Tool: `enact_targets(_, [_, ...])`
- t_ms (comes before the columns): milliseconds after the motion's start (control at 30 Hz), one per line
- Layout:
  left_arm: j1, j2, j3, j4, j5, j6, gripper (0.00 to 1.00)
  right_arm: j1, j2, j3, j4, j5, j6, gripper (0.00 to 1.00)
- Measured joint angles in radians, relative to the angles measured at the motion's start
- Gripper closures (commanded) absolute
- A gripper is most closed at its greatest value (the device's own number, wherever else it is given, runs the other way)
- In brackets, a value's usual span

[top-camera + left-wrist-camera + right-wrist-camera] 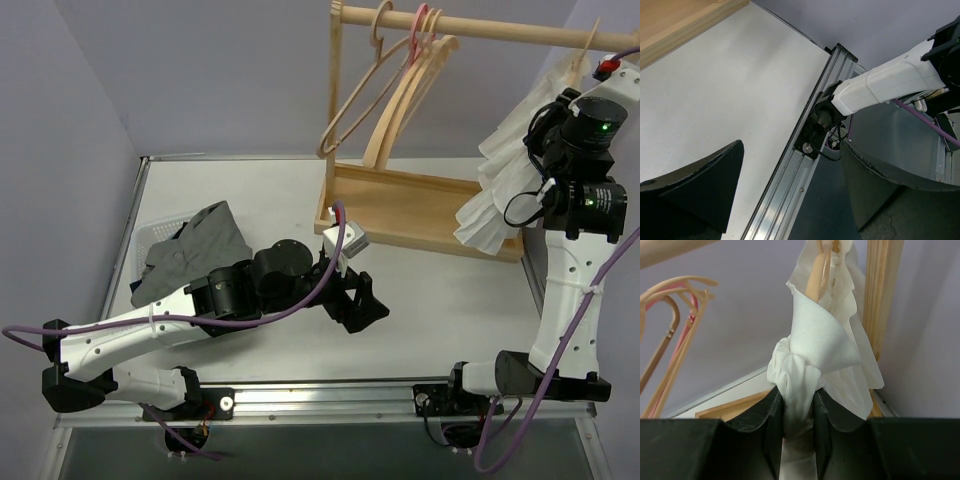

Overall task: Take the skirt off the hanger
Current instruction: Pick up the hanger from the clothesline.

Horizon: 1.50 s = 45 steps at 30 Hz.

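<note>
The table (pixel 450 320) lies under both my grippers. The wooden rack (pixel 420 210) stands on it, just past my left gripper (pixel 368 305) and beside my right one.

A grey heap of cloth is far back behind my left gripper, past the wrist. It lies bunched in a white basket (pixel 148 235). The skirt is still on a hanger, so that job is not done.

The white ruffled skirt (pixel 815 335) hangs right above my right gripper (pixel 799 405). A wooden hanger (pixel 814 282) pokes out at its top. The empty wooden hangers (pixel 400 100) hang higher up, off to one side of my right gripper.

My right gripper is pinching a thick wad of the skirt between its two fingers. My left gripper is spread wide over the bare table and holds nothing.

To do this pull well, I should grip hard, since the cloth is thin and could slip. I should pull slowly, down and toward me. A fast tug could yank the hanger off the rail. If the cloth catches, I should stop and let my left gripper help.
</note>
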Motion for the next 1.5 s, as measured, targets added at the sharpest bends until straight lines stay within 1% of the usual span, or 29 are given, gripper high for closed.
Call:
enact_targets(267, [0.014, -0.011, -0.006, 0.006, 0.024, 0.0, 0.14, -0.002, -0.048, -0.129, 0.145, -0.02, 0.063, 1.0])
enact_targets(400, [0.019, -0.019, -0.012, 0.019, 0.039, 0.0, 0.14, -0.002, -0.11, -0.24, 0.251, -0.029, 0.055, 1.0])
enact_targets(500, [0.02, -0.029, -0.029, 0.04, 0.049, -0.001, 0.14, -0.002, -0.143, -0.275, 0.289, -0.031, 0.024, 1.0])
enact_targets(700, [0.024, -0.034, -0.061, 0.074, 0.078, -0.009, 0.14, -0.002, -0.176, -0.28, 0.373, -0.075, -0.034, 1.0])
enact_targets(867, [0.025, -0.047, -0.104, 0.122, 0.1, -0.023, 0.14, -0.002, -0.173, -0.241, 0.362, -0.1, -0.053, 1.0])
enact_targets(1033, [0.03, -0.063, -0.134, 0.134, 0.115, -0.023, 0.14, -0.002, -0.176, -0.238, 0.361, -0.103, -0.061, 1.0])
enact_targets(1333, [0.04, -0.122, -0.161, 0.135, 0.126, -0.004, 0.13, -0.01, -0.169, -0.216, 0.354, -0.134, 0.002, 1.0])
enact_targets(1500, [0.05, -0.126, -0.161, 0.128, 0.125, 0.016, 0.13, -0.012, -0.174, -0.195, 0.368, -0.199, 0.053, 1.0])
